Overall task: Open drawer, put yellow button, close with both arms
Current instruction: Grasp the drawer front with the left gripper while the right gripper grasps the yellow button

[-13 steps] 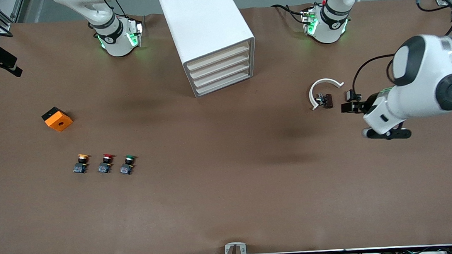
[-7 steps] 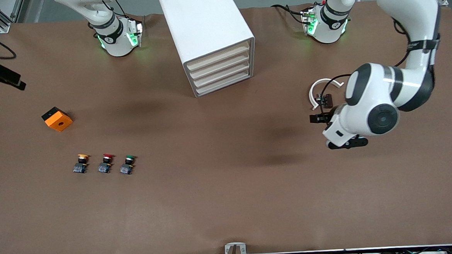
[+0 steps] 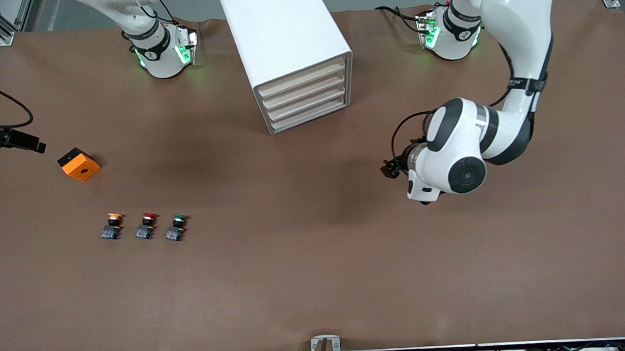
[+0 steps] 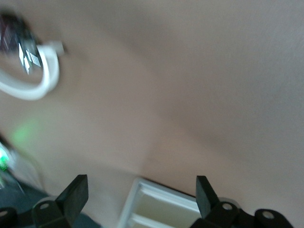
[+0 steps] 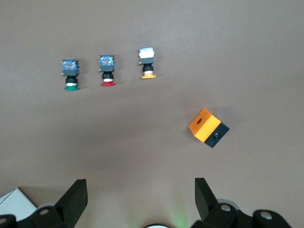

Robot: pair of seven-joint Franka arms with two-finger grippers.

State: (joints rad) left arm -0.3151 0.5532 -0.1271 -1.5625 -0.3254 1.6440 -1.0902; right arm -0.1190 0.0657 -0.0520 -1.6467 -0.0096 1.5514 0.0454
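Note:
The white cabinet (image 3: 283, 32) stands between the arm bases, and all its drawers, including the top drawer (image 3: 301, 74), are pushed in. The yellow button (image 3: 114, 224) stands on the brown table beside a red-capped one (image 3: 148, 225) and a green-capped one (image 3: 177, 226). My right gripper (image 5: 140, 187) hangs open and empty high over the right arm's end of the table, with the yellow button (image 5: 147, 61) well below it. My left gripper (image 4: 140, 185) is open and empty, over the table and pointing at the cabinet (image 4: 159, 206). In the front view its black fingers show at the left of the wrist (image 3: 453, 160).
An orange box with a hole (image 3: 78, 164) lies between the buttons and the right arm's base, also seen as the orange box (image 5: 208, 127). A white ring part (image 4: 35, 88) lies near the left gripper, hidden under the left arm in the front view.
The left arm has swung in from the table's end toward the cabinet and now covers the white ring. The right arm's black hand has drifted toward the orange box. Both grippers stay open.

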